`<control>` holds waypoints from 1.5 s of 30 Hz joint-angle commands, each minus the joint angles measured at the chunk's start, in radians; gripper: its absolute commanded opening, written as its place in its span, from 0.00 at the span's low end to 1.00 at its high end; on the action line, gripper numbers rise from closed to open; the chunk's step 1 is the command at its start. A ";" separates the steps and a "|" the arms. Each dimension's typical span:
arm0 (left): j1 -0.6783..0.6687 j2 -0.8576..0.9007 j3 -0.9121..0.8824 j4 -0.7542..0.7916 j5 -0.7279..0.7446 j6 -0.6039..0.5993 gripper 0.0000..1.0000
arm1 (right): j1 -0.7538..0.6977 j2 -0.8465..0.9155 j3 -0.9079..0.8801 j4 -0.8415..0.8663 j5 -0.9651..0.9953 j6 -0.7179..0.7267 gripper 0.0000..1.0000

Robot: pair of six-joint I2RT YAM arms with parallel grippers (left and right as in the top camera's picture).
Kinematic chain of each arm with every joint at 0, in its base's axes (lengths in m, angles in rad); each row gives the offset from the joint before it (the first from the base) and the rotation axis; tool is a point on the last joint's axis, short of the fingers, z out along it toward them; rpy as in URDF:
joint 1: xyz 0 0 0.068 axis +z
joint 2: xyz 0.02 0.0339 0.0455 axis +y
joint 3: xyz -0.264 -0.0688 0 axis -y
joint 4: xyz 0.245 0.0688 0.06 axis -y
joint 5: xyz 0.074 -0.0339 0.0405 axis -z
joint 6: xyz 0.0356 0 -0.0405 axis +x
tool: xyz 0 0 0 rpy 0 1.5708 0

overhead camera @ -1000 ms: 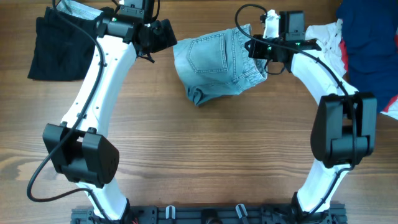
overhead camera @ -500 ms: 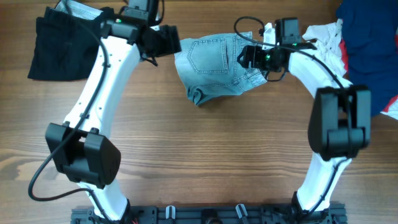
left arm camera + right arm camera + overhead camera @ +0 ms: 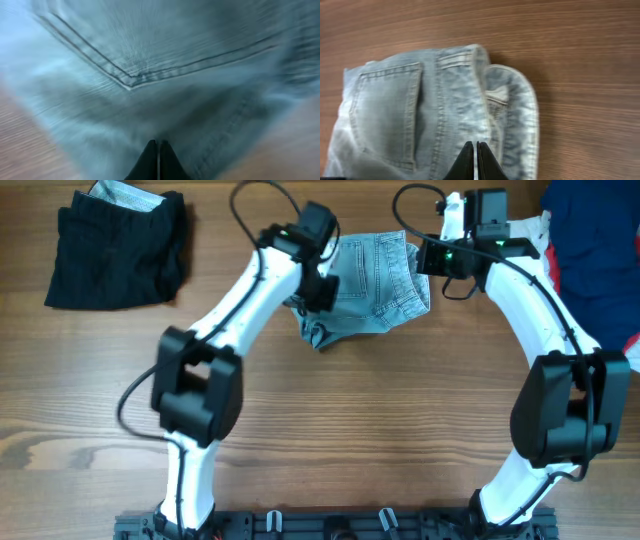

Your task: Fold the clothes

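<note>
Your shorts (image 3: pixel 370 280) lie at the middle of the worktop's (image 3: pixel 330 420) far edge, doubled into a lumpy bundle with a back pocket up, so I judge the fold mostly made, with squaring off left. Your left gripper (image 3: pixel 158 146) hangs over the bundle's left part and your right gripper (image 3: pixel 474 146) over its right hem, each with fingers pressed together and no cloth visibly between them. Count one pair of shorts, one black garment (image 3: pixel 115 250) and a pale blue one under it at the far left corner, and one navy garment (image 3: pixel 590 230) at the far right corner with one white-and-red cloth (image 3: pixel 525 240) beside it.
</note>
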 commanded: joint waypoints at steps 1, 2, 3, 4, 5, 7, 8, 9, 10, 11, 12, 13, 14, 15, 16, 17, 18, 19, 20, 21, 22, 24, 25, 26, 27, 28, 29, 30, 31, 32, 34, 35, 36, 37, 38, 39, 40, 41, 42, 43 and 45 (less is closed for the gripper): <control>0.006 0.074 -0.006 -0.024 -0.007 0.031 0.04 | -0.045 -0.002 0.008 -0.001 0.034 0.019 0.04; 0.005 0.093 -0.008 -0.036 -0.007 0.029 0.04 | -0.057 -0.002 0.008 -0.001 0.034 0.031 0.04; 0.005 0.106 -0.010 -0.045 -0.007 0.028 0.04 | -0.065 -0.002 0.008 -0.001 0.034 0.040 0.04; 0.005 0.127 -0.019 -0.052 -0.007 0.021 0.04 | -0.075 -0.002 0.008 0.000 0.031 0.039 0.04; 0.005 0.138 -0.026 -0.052 -0.008 0.015 0.04 | -0.084 -0.002 0.008 0.000 0.029 0.039 0.04; 0.007 0.167 -0.051 -0.037 -0.016 -0.003 0.04 | -0.096 -0.002 0.008 -0.002 0.021 0.037 0.04; 0.009 0.177 -0.061 -0.029 -0.019 -0.005 0.04 | -0.101 -0.002 0.008 -0.006 0.022 0.035 0.04; 0.012 0.189 -0.068 -0.021 -0.026 -0.005 0.04 | -0.105 -0.002 0.008 -0.010 0.023 0.033 0.04; 0.016 0.200 -0.070 -0.017 -0.035 -0.012 0.04 | -0.106 -0.002 0.008 -0.013 0.023 0.031 0.04; 0.020 0.207 -0.070 -0.013 -0.058 -0.032 0.04 | -0.106 -0.002 0.007 -0.017 0.023 0.026 0.04; 0.027 0.215 -0.070 -0.009 -0.088 -0.054 0.04 | -0.106 -0.002 0.008 -0.019 0.023 0.021 0.04; 0.036 0.217 -0.070 -0.006 -0.130 -0.077 0.04 | -0.106 -0.002 0.008 -0.021 0.022 0.016 0.04; 0.045 0.217 -0.070 -0.003 -0.171 -0.094 0.04 | -0.106 -0.002 0.007 -0.021 0.022 0.015 0.04; 0.058 0.217 -0.070 0.001 -0.219 -0.114 0.04 | -0.106 -0.002 0.007 -0.023 0.022 0.013 0.04; 0.071 0.217 -0.070 0.006 -0.270 -0.134 0.04 | -0.106 -0.002 0.007 -0.025 0.022 0.011 0.04; 0.089 0.217 -0.070 0.014 -0.320 -0.148 0.05 | -0.106 -0.002 0.007 -0.027 0.022 0.010 0.04; 0.110 0.217 -0.070 0.024 -0.360 -0.164 0.09 | -0.106 -0.002 0.007 -0.028 0.023 0.009 0.04; 0.139 0.217 -0.071 0.040 -0.389 -0.180 0.13 | -0.106 -0.002 0.007 -0.029 0.023 0.009 0.04; 0.167 0.217 -0.071 0.060 -0.397 -0.185 0.13 | -0.106 -0.002 0.007 -0.028 0.023 0.009 0.04; 0.189 0.217 -0.071 0.077 -0.396 -0.186 0.14 | -0.106 -0.002 0.007 -0.028 0.023 0.009 0.04; 0.227 0.217 -0.071 0.109 -0.394 -0.186 0.17 | -0.106 -0.002 0.007 -0.027 0.023 0.009 0.04; 0.286 0.217 -0.071 0.161 -0.387 -0.188 0.35 | -0.106 -0.002 0.007 -0.027 0.023 0.009 0.04; 0.319 0.217 -0.071 0.193 -0.380 -0.188 0.51 | -0.106 -0.002 0.007 -0.027 0.023 0.009 0.05; 0.338 0.217 -0.071 0.214 -0.381 -0.188 0.75 | -0.106 -0.002 0.007 -0.027 0.023 0.009 0.04; 0.367 0.217 -0.071 0.256 -0.383 -0.182 0.93 | -0.106 -0.002 0.007 -0.027 0.023 0.009 0.04; 0.389 0.217 -0.071 0.299 -0.387 -0.169 1.00 | -0.106 -0.002 0.007 -0.027 0.023 0.009 0.04; 0.412 0.217 -0.071 0.349 -0.389 -0.144 1.00 | -0.106 -0.002 0.007 -0.026 0.023 0.009 0.04; 0.438 0.217 -0.071 0.415 -0.388 -0.122 1.00 | -0.106 -0.002 0.007 -0.026 0.022 0.009 0.04; 0.454 0.215 -0.069 0.461 -0.388 -0.119 1.00 | -0.106 -0.002 0.007 -0.026 0.022 0.009 0.04; 0.463 0.212 -0.067 0.488 -0.383 -0.107 1.00 | -0.106 -0.002 0.007 -0.027 0.022 0.009 0.04; 0.473 0.199 -0.053 0.524 -0.326 -0.017 1.00 | -0.106 -0.002 0.007 -0.030 0.023 0.009 0.04; 0.470 0.185 -0.040 0.525 -0.290 0.029 1.00 | -0.106 -0.002 0.007 -0.031 0.023 0.008 0.04; 0.459 0.164 -0.028 0.521 -0.271 0.066 1.00 | -0.106 -0.002 0.007 -0.030 0.023 0.008 0.05; 0.445 0.143 -0.022 0.521 -0.272 0.085 1.00 | -0.106 -0.002 0.007 -0.028 0.023 0.009 0.05; 0.432 0.124 -0.020 0.522 -0.272 0.098 1.00 | -0.106 -0.002 0.007 -0.026 0.022 0.009 0.04; 0.413 0.097 -0.018 0.523 -0.272 0.124 1.00 | -0.106 -0.002 0.007 -0.023 0.022 0.010 0.04; 0.390 0.066 -0.018 0.523 -0.272 0.153 1.00 | -0.106 -0.002 0.007 -0.023 0.022 0.012 0.04; 0.368 0.038 -0.018 0.525 -0.272 0.177 1.00 | -0.106 -0.002 0.007 -0.023 0.022 0.012 0.04; 0.346 0.011 -0.018 0.524 -0.272 0.201 1.00 | -0.106 -0.002 0.007 -0.024 0.022 0.012 0.04; 0.323 -0.015 -0.018 0.521 -0.272 0.223 1.00 | -0.106 -0.002 0.007 -0.026 0.021 0.011 0.04; 0.277 -0.062 -0.018 0.500 -0.273 0.251 1.00 | -0.106 -0.002 0.007 -0.028 0.022 0.011 0.05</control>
